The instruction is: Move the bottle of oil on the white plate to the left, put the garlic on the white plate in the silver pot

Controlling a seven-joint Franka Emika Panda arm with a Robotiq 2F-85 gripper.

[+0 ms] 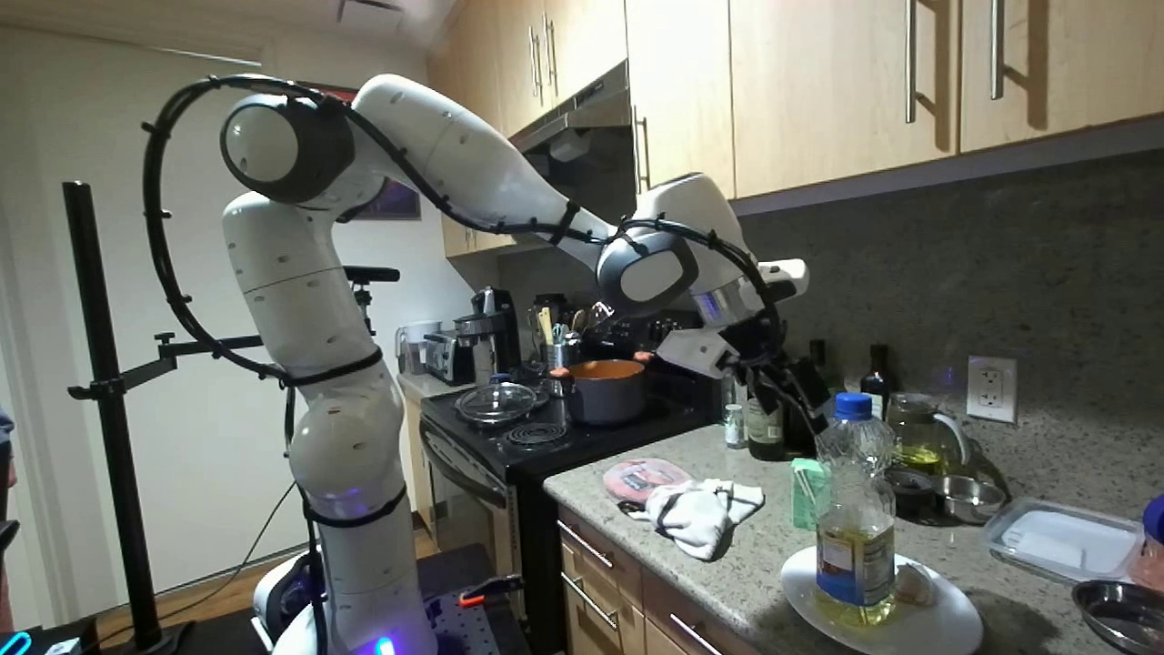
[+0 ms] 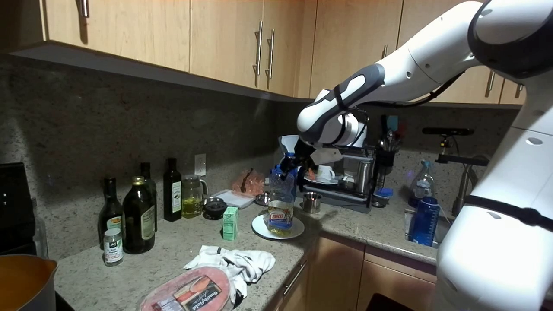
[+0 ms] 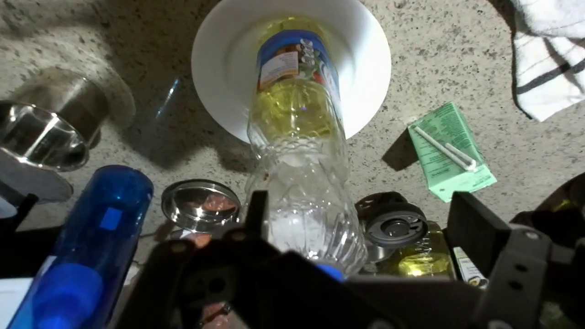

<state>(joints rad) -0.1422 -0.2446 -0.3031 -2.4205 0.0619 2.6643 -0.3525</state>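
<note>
Just ahead of the gripper, its fingers spread, the bottle of oil stands upright (top end nearest) on the white plate below.

Oil bottle: Tall and upright on the white plate, blocking the way across.
Fingers: Spread well above the white plate, the oil bottle's neck showing between them, clear space beside one.
Green carton: Stands near the white plate, a strip of bare worktop between.
Silver pot: Near the white plate, bare worktop between.
Blue bottle: Rises tall beyond the white plate.
Towel: Lies low near the white plate, free air above.
</note>
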